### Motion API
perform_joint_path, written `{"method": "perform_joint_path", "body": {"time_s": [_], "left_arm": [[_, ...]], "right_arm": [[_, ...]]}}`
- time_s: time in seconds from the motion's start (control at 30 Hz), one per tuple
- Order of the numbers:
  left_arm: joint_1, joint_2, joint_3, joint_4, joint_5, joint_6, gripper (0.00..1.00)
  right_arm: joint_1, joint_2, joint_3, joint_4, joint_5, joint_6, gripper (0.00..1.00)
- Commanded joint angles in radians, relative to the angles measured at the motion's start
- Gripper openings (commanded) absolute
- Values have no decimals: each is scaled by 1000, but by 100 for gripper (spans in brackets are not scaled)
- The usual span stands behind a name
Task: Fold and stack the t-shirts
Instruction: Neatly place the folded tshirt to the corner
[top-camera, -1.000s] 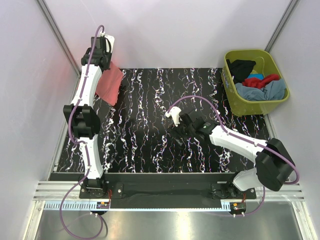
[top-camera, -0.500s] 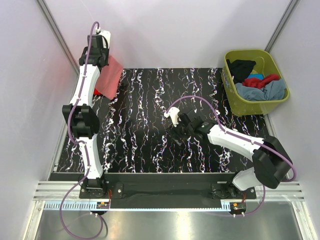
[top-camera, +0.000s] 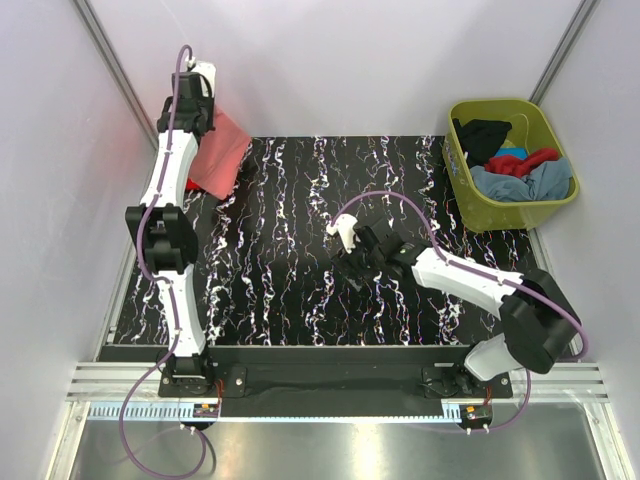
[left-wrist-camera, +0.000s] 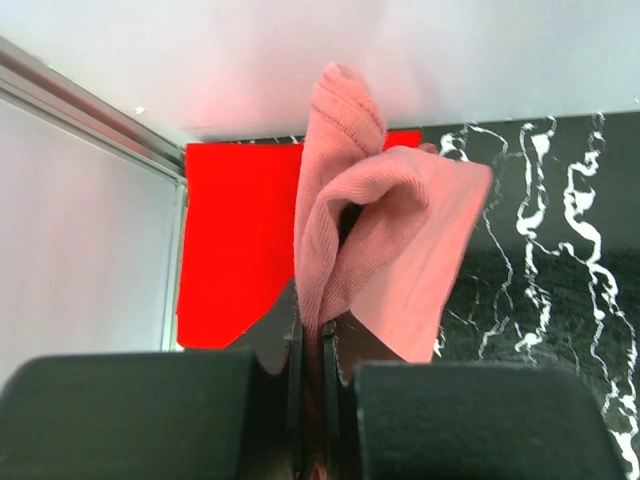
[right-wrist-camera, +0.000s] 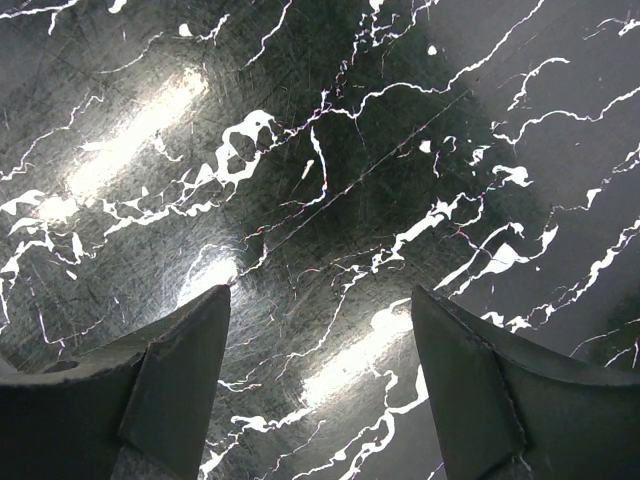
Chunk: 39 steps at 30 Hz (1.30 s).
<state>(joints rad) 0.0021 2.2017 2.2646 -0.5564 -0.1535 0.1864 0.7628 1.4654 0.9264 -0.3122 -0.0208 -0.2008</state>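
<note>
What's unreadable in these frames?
- Red t-shirt: in the top view, almost wholly hidden behind left arm and pink t-shirt.
- Pink t-shirt's full shape: left wrist view, bunched, partly behind left gripper.
- Clothes pile in olive-green tub: item count, top view, layers overlap.

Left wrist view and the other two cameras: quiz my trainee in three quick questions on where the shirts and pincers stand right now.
1. True or false: the left pincer is shut on the salmon-pink cloth t-shirt, which hangs clear of the table.
2. What lies directly under the open right pincer? A: bare black marbled table top. B: a folded shirt. C: a plastic lid.
3. Fill in: the flat bright red cloth t-shirt lies at the table's far ____ corner.
Key: 1 true; 2 A; 3 left.
</note>
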Motion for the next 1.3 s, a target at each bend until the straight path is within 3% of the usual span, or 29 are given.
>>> {"method": "perform_joint_path", "body": {"time_s": [0.0, 0.6, 0.87, 1.03, 1.13, 1.27], "left_arm": [[32, -13, 18, 159, -1, -15, 0], [102, 84, -7, 305, 51, -139, 0], [119, 115, -34, 358, -52, -124, 0], [141, 157, -22, 382, -132, -139, 9], [142, 188, -1, 395, -263, -143, 38], [142, 202, 50, 420, -419, -110, 60]], "right_arm": [[-8, 18, 46, 27, -14, 11, 80], [-8, 90, 97, 12, -19, 24, 79], [-8, 119, 112, 5, -25, 37, 79], [-10, 138, 120, 2, -44, 63, 80], [-8, 145, 117, 5, -64, 83, 80], [-8, 130, 112, 7, -85, 110, 79]]}}
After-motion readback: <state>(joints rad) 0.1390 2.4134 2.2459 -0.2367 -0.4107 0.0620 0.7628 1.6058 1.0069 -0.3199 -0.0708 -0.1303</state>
